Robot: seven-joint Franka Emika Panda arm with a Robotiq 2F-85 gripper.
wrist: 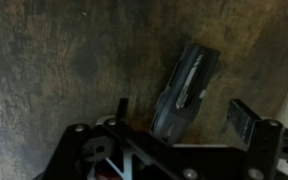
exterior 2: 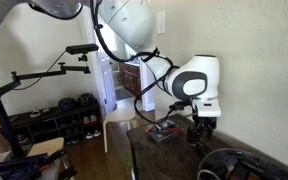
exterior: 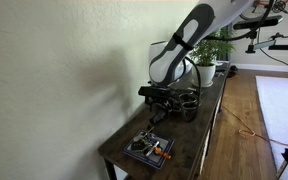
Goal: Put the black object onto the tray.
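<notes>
In the wrist view the black object [wrist: 184, 85], a small dark oblong piece, lies tilted on the brown wooden tabletop. My gripper [wrist: 182, 113] is open, with one finger on each side of the object's near end and a gap on the right side. In both exterior views the gripper [exterior: 162, 100] [exterior 2: 202, 131] is lowered to the table. The round dark tray [exterior 2: 234, 165] with a raised rim sits at the near edge of an exterior view. A round dark shape [exterior: 190, 103] just beyond the gripper may be the same tray.
A square dark tray [exterior: 149, 148] [exterior 2: 164, 130] holding an orange-handled tool sits near one end of the narrow table. A potted plant [exterior: 209, 50] stands at the other end. A wall runs along one long side of the table [exterior: 199, 130].
</notes>
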